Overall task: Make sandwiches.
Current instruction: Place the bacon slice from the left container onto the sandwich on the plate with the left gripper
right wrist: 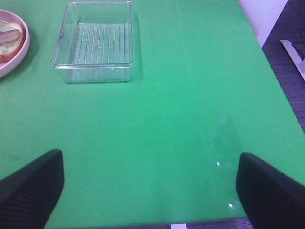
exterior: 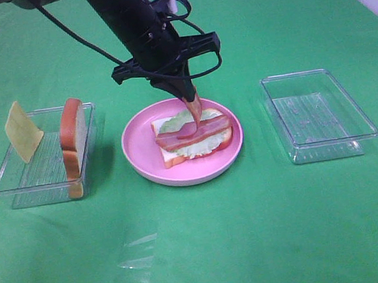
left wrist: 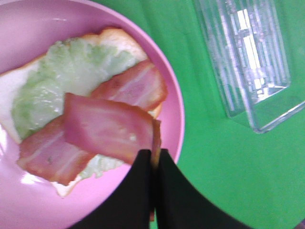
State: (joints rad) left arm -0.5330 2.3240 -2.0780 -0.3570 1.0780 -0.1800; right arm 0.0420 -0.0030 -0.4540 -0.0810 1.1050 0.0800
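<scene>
Bacon strip [left wrist: 107, 126] is pinched by one end in the clamped left end effector [left wrist: 153, 155] over the pink plate [left wrist: 28, 24]. Its length drapes across the lower strip [left wrist: 131, 86], lettuce [left wrist: 71, 67] and bread slice [left wrist: 114, 38]. The right end effector [right wrist: 147, 176] gapes empty, well apart.

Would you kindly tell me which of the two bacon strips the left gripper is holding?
The upper strip, crossing over the other, its end pinched in the shut left gripper. The lower strip lies free on the lettuce.
</scene>
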